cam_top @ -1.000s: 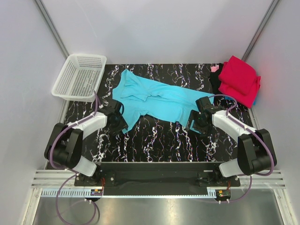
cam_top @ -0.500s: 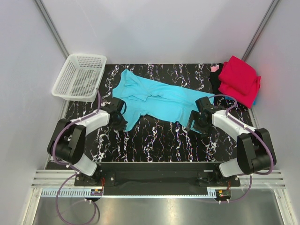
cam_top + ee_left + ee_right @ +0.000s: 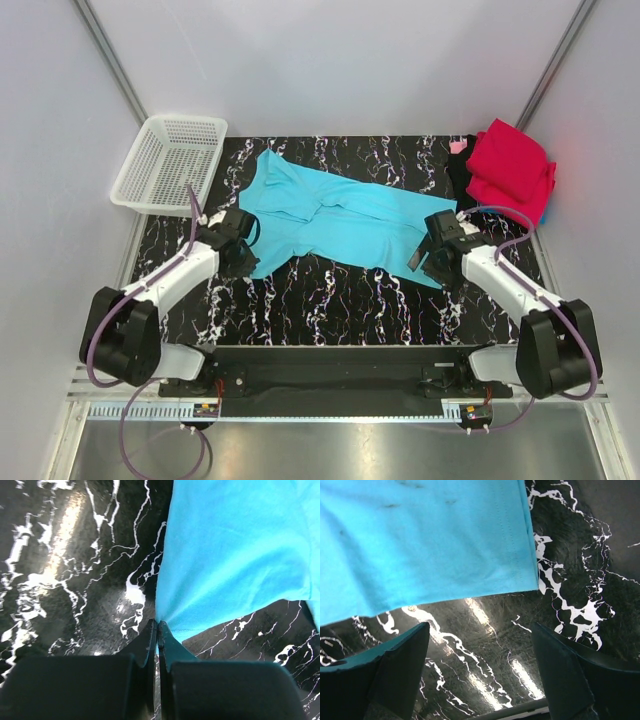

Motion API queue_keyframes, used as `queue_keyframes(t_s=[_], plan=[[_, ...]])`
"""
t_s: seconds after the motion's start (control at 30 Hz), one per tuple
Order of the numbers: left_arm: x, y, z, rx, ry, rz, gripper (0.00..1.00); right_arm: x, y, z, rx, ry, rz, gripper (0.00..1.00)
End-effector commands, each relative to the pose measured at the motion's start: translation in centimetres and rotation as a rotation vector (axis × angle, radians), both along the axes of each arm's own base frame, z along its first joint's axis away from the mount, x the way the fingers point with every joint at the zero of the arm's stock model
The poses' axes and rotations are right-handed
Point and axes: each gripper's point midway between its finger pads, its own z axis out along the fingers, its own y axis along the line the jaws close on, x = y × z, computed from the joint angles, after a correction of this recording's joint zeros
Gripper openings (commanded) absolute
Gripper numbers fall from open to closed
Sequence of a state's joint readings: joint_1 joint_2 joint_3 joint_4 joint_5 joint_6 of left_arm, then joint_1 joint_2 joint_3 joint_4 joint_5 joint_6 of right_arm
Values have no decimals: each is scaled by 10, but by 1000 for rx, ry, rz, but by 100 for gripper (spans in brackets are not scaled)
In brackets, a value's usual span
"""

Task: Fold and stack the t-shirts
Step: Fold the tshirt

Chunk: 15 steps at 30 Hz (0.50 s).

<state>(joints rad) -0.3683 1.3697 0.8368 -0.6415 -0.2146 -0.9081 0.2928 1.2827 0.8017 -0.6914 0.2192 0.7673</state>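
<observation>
On table (image 3: 330, 300), left end effector (image 3: 158, 627) now pinches t-shirt (image 3: 235, 545).

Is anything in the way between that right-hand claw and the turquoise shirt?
Nothing visible. The open right claw sits just off a hem corner of the turquoise t-shirt, with only bare black marble table between.

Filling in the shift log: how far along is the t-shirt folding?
Done: a folded crimson red t-shirt tops the pile at the far right corner. In hand: the left fingers are shut on the edge of the spread turquoise-blue t-shirt; the right fingers stand open near its hem. Left: folding and stacking it.
</observation>
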Motion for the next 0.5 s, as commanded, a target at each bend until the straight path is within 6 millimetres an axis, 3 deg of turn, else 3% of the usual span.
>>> queue_keyframes(t_s=[0.0,0.17,0.47], plan=[[9,8,27,36,-76,5,0,4,-10,-15,-18,22,-109,90],[7,14,38,58,-92,7,0,-4,-18,-39,-1,106,-178,90],[6,19,45,83,-105,10,0,-7,-57,-41,15,73,-265,90]])
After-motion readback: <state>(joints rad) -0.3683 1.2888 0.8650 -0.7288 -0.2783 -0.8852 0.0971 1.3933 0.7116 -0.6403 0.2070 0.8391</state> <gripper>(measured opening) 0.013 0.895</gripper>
